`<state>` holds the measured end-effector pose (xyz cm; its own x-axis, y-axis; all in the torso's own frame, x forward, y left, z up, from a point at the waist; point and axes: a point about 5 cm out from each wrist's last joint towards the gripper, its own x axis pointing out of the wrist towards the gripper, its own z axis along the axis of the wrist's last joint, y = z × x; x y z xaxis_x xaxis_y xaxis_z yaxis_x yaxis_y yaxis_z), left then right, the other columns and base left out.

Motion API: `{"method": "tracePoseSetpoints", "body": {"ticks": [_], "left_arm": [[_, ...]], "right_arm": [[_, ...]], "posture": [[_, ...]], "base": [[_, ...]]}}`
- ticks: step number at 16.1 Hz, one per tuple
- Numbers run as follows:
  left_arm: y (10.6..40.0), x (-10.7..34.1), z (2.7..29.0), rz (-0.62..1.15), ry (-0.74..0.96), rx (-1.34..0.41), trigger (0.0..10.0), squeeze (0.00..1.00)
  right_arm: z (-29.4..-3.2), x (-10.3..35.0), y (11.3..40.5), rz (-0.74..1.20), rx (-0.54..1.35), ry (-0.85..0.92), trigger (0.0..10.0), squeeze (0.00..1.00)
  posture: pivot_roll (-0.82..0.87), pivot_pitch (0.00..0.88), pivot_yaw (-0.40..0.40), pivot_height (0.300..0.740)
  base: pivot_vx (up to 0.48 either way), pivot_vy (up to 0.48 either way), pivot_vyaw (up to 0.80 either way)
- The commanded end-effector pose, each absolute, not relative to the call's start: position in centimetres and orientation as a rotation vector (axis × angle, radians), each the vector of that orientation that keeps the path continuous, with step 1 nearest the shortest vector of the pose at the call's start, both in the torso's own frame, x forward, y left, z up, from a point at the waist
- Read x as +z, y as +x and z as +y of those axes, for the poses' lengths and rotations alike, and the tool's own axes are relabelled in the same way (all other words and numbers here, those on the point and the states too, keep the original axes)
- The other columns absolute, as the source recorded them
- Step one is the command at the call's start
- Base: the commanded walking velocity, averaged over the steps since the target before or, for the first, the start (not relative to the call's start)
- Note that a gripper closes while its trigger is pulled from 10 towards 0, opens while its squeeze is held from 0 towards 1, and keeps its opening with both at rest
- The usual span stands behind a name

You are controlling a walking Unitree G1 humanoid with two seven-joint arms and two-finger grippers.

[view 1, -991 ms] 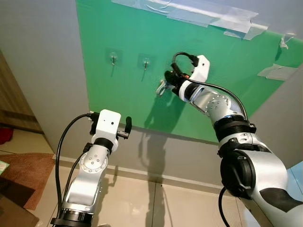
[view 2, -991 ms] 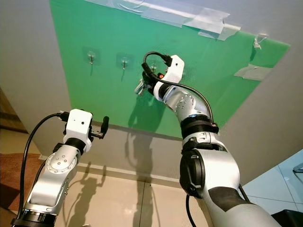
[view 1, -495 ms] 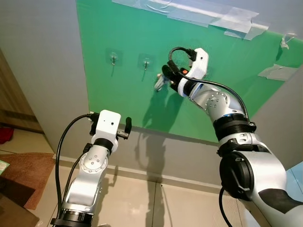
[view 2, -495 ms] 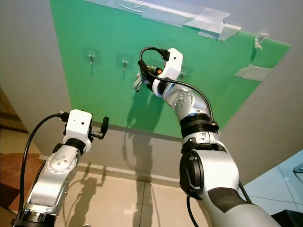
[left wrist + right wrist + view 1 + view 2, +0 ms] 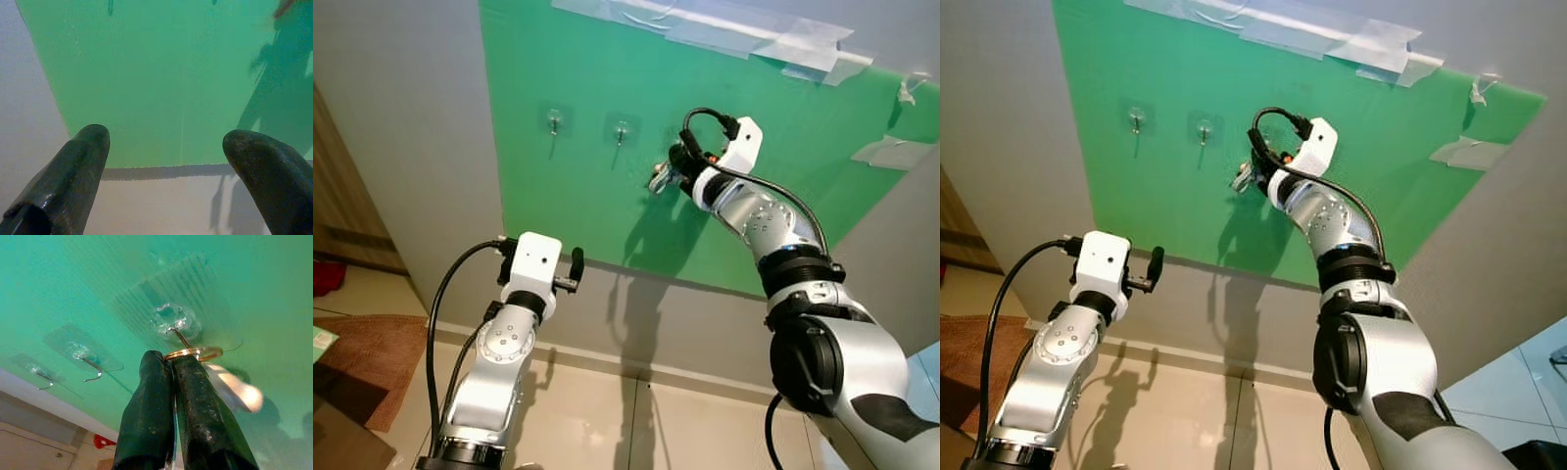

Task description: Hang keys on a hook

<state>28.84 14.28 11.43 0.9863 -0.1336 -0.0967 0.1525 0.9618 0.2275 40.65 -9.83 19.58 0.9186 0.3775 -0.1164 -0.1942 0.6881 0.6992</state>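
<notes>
Green sheet [image 5: 607,166]: taped to the grey wall, filling the upper half of my head view.
Hooks: three clear stick-on ones in a row on it; third hook [image 5: 172,323] at the centre of my right wrist view.
Right hand [image 5: 172,363]: raised to the sheet in the upper middle, fingers pressed together on the keys [image 5: 195,353].
Keys: brass ring just under the third hook's wire; I cannot tell if it is threaded on.
Left hand [image 5: 171,147]: low, fingers spread wide, holding nothing, pointed at the sheet's bottom edge.
</notes>
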Motion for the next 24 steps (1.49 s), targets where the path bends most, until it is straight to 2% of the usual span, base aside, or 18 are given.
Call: {"method": "tracePoseSetpoints", "body": {"ticks": [1,8,10,14,19,24], "left_arm": [[28.7,11.8,13.8,0.067,0.239,-0.157,10.0,0.00],[28.8,11.8,13.8,0.068,0.240,-0.157,10.0,0.00],[28.8,11.8,13.8,0.068,0.241,-0.156,10.0,0.00],[28.8,11.8,13.8,0.069,0.241,-0.155,10.0,0.00],[28.7,11.8,13.8,0.070,0.241,-0.154,10.0,0.00],[28.7,11.7,13.9,0.074,0.242,-0.154,10.0,0.00]], "right_arm": [[-10.8,17.5,40.3,0.336,0.253,0.785,0.0,0.00],[-10.0,18.4,40.3,0.302,0.330,0.716,0.0,0.00],[-9.5,18.6,40.0,0.269,0.388,0.588,0.0,0.00],[-8.3,20.3,39.7,0.204,0.491,0.528,0.0,0.00],[-8.3,21.0,39.5,0.164,0.528,0.562,0.0,0.00],[-8.9,20.5,39.3,0.204,0.500,0.733,0.0,0.00]], "posture": [[0.06,0.033,-0.146,0.740],[0.06,0.035,-0.145,0.740],[0.06,0.038,-0.144,0.740],[0.06,0.040,-0.144,0.740],[0.06,0.044,-0.144,0.740],[0.06,0.048,-0.144,0.740]], "base": [[0.000,0.000,0.00],[0.000,0.000,0.00],[0.000,0.000,0.00],[0.000,0.000,0.00],[0.000,0.000,0.00],[0.000,0.000,0.00]]}}
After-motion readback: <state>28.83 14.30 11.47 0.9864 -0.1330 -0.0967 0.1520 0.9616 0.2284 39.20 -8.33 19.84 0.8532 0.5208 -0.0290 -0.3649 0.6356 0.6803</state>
